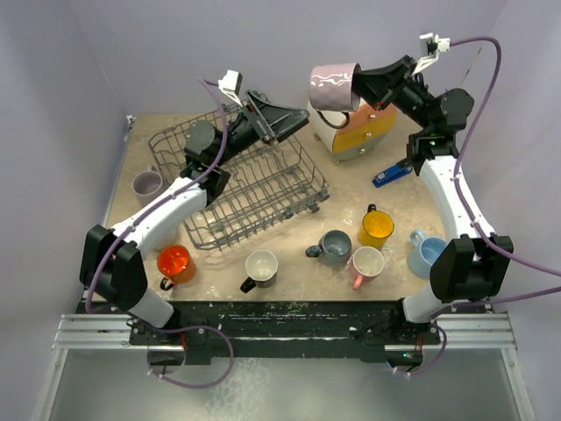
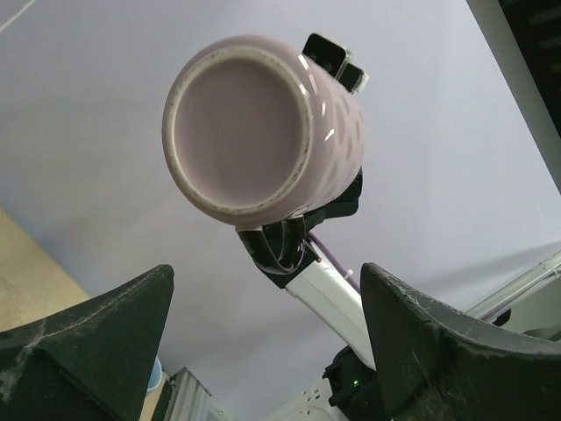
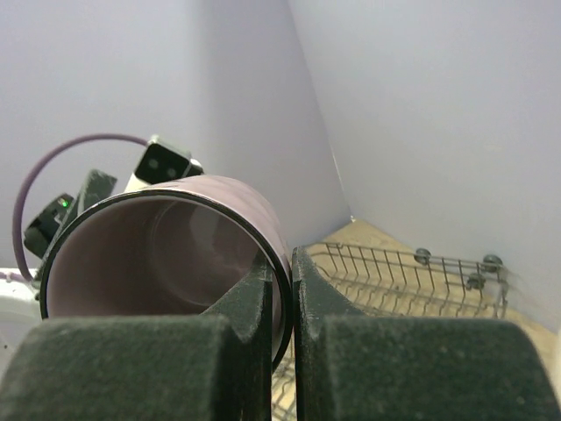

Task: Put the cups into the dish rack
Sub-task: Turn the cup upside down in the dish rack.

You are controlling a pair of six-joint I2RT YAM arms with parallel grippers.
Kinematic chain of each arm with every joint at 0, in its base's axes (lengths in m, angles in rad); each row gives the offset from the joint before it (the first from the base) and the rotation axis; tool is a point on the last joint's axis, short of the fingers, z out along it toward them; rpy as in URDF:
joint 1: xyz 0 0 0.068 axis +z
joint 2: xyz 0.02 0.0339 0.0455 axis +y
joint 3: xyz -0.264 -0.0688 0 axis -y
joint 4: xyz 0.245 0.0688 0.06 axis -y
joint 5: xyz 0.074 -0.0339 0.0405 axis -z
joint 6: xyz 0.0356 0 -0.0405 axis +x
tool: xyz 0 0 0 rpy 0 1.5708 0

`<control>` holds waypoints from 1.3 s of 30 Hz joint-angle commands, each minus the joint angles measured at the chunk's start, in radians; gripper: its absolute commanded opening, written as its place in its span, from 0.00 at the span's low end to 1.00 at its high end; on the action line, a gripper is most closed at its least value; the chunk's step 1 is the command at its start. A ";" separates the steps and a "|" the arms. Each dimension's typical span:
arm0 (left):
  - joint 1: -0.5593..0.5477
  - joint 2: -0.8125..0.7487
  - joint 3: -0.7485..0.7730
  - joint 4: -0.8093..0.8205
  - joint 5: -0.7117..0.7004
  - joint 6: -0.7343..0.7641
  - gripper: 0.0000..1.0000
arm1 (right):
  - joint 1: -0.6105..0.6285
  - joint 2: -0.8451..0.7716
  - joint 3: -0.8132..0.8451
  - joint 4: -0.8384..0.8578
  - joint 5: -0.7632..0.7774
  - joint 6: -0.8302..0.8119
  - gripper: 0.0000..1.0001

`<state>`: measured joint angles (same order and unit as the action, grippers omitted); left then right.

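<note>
A pink mug is clamped by its rim in the right tool, raised above the desk beside the dish rack. The left tool is held open over the rack. An orange mug and a grey mug are seen standing on the desk outside it.

I see a white cylinder with orange and yellow drawer fronts at the back of the beige worktop. A small blue object lies near it. Lilac walls stand around.
</note>
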<state>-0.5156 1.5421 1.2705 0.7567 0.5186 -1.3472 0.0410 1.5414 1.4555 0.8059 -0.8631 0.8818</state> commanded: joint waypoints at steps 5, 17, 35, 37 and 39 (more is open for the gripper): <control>-0.065 0.091 0.134 0.125 -0.039 0.002 0.82 | 0.060 0.008 0.104 0.164 0.101 0.094 0.00; -0.101 0.221 0.282 0.197 -0.037 -0.076 0.57 | 0.090 0.033 0.119 0.196 0.103 0.022 0.00; -0.103 0.333 0.394 0.263 0.007 -0.182 0.20 | 0.096 0.071 0.124 0.207 0.103 -0.052 0.00; -0.098 0.346 0.402 0.279 0.010 -0.197 0.06 | 0.096 0.075 0.123 0.218 0.095 -0.060 0.00; -0.088 0.356 0.406 0.299 0.011 -0.210 0.00 | 0.096 0.077 0.116 0.237 0.082 -0.065 0.00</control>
<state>-0.6128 1.8851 1.6096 0.9714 0.5404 -1.5463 0.1154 1.6371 1.5269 0.9451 -0.7391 0.8524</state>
